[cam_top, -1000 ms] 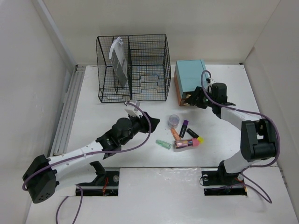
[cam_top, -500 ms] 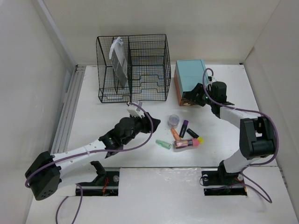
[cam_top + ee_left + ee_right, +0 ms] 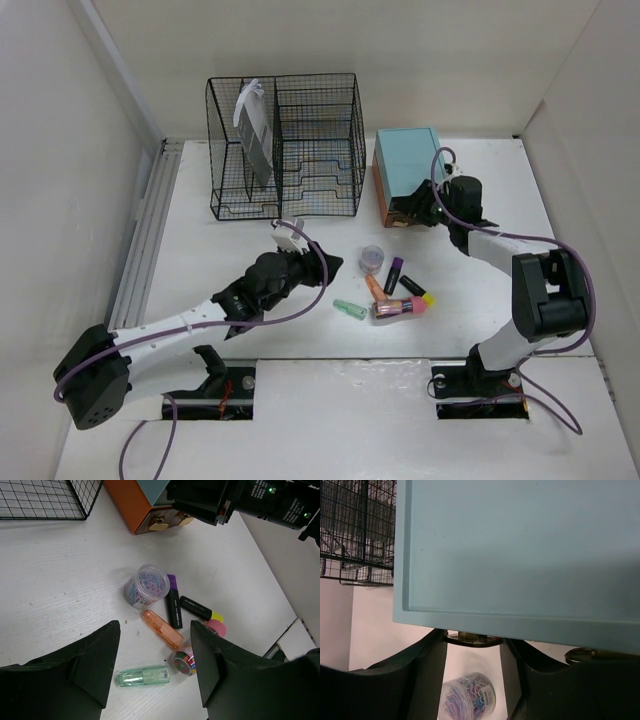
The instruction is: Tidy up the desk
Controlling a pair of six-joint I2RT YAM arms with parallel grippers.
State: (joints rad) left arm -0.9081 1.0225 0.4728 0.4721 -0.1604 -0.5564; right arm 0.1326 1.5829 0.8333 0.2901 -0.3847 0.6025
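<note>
On the white desk (image 3: 200, 250) lies a cluster of small things: a clear jar of paper clips (image 3: 146, 586), a purple highlighter (image 3: 173, 600), a black and yellow highlighter (image 3: 202, 609), an orange case (image 3: 162, 629), a green case (image 3: 144, 675) and a clear tube with a pink cap. My left gripper (image 3: 155, 625) hovers open above them, holding nothing. My right gripper (image 3: 472, 645) is at the front of the teal-topped drawer box (image 3: 405, 160), its fingers pressed against both ends of the brass drawer handle (image 3: 472, 640).
A black wire-mesh file rack (image 3: 285, 145) holding a grey booklet stands at the back, left of the drawer box. A second brass handle (image 3: 590, 654) shows to the right of the gripped one. White walls enclose the desk on the left, back and right.
My right gripper has moved in under the drawer box's front edge and narrowed its fingers onto the handle. The left arm shifted slightly toward the cluster, then stayed still.
</note>
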